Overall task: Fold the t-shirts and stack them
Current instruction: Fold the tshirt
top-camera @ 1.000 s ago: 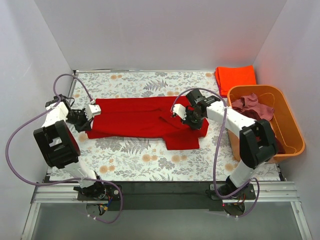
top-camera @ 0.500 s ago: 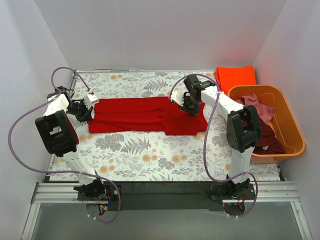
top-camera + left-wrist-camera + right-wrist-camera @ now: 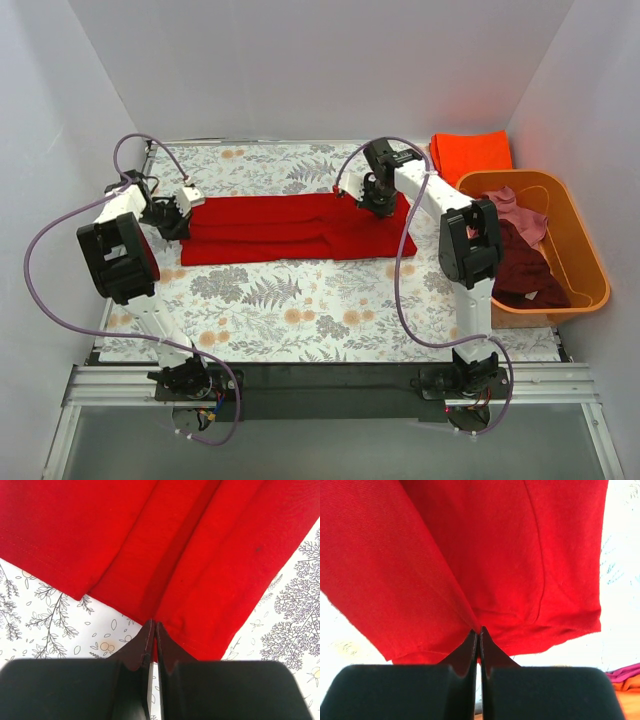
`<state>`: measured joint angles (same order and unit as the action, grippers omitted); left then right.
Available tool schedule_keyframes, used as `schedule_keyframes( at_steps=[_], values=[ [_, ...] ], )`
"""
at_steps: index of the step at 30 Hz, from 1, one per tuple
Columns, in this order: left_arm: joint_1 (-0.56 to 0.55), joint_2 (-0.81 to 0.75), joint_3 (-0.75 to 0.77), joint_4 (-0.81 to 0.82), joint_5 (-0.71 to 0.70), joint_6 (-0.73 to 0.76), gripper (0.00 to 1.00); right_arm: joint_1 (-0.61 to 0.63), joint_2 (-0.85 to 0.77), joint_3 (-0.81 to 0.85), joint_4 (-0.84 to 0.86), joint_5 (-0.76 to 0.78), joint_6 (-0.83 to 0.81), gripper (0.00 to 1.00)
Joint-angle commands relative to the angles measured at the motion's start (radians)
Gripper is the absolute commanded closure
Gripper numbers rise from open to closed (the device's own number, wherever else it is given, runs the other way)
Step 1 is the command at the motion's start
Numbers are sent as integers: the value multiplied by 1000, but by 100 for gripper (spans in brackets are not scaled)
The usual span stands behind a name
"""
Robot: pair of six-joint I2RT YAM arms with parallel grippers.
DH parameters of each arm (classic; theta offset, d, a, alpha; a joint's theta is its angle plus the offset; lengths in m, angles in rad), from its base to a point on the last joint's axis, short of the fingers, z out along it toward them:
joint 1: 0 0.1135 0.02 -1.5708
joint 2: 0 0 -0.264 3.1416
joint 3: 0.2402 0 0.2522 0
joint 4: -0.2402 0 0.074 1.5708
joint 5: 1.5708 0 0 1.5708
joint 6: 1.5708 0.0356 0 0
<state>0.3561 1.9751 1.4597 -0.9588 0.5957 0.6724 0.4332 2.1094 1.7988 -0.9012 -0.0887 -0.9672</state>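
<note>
White walls (image 3: 320, 70) enclose a table (image 3: 300, 310) covered in a pale floral print of ferns and small orange blossoms. Two white and black robot arms rise from the near edge and reach toward the far half of the table.

A bright red t-shirt (image 3: 290, 228) lies flat there, folded lengthwise into a long band that runs left to right. The left gripper (image 3: 181, 214) is at the band's left end, low against the table. In the left wrist view its two dark fingers are pressed together, pinching the hemmed edge of the red cloth, with overlapping layers and long creases stretching away from them over the floral print.

The right gripper (image 3: 378, 199) is at the far right part of the band, near its far edge. In the right wrist view its fingers are likewise pressed together, clamped on a ridge of red cloth, with a curved seam to one side.

An orange-red t-shirt (image 3: 470, 155) lies folded in the far right corner of the table, well apart from the red one. Just beside it, along the right side, stands an orange plastic tub (image 3: 590, 270). Inside the tub a dusty pink t-shirt (image 3: 505, 205) lies crumpled at the far end, and a maroon t-shirt (image 3: 522, 268) is heaped nearer the robot.
</note>
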Motion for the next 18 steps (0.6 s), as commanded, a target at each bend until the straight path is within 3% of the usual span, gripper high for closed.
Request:
schedule_keyframes(
  at_steps=[1, 15, 16, 18],
  values=[
    [3, -2, 44, 20, -2, 6, 100, -2, 30, 62, -34, 14, -71, 99],
    [-8, 41, 53, 93, -25, -31, 100, -4, 73, 97, -30, 26, -59, 99],
    [-9, 42, 53, 100, -28, -65, 89, -5, 78, 105, -33, 30, -48, 96],
    [-9, 41, 67, 109, -24, -117, 79, -10, 75, 123, -34, 29, -24, 75]
  ],
)
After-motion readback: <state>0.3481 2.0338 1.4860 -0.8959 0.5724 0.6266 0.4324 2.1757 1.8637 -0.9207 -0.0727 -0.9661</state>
